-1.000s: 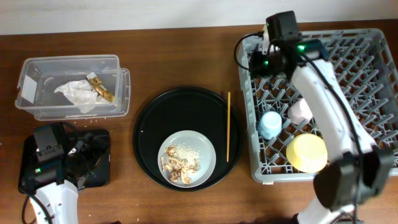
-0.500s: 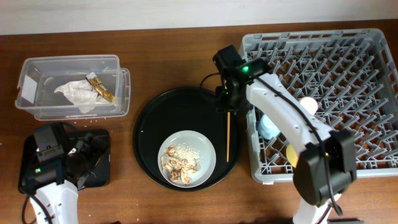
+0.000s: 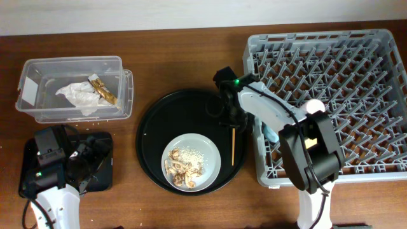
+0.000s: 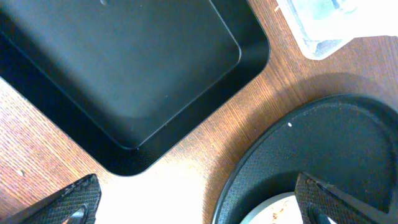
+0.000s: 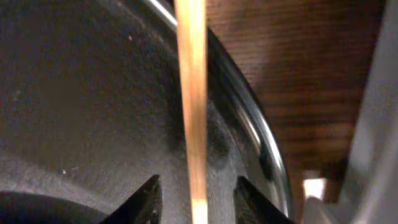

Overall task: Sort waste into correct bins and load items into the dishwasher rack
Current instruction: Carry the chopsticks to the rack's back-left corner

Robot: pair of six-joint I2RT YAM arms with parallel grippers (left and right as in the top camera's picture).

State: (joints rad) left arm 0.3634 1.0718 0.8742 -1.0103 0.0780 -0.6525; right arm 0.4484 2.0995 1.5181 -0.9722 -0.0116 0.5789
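On the right edge of the round black tray (image 3: 159,121), a wooden chopstick (image 3: 233,147) lies pointing from near to far, just beside the left wall of the grey rack (image 3: 318,34). The right gripper (image 5: 199,200) is down over the far end of the stick. Its two fingers (image 5: 147,200) are apart, one on each side of the stick, and they do not seem to touch it. Left of the stick, on the same tray, the plate (image 3: 208,152) holds food scraps (image 3: 181,170). The left gripper (image 4: 199,202) hangs wide open with nothing in it, near the flat black tray (image 4: 124,68).
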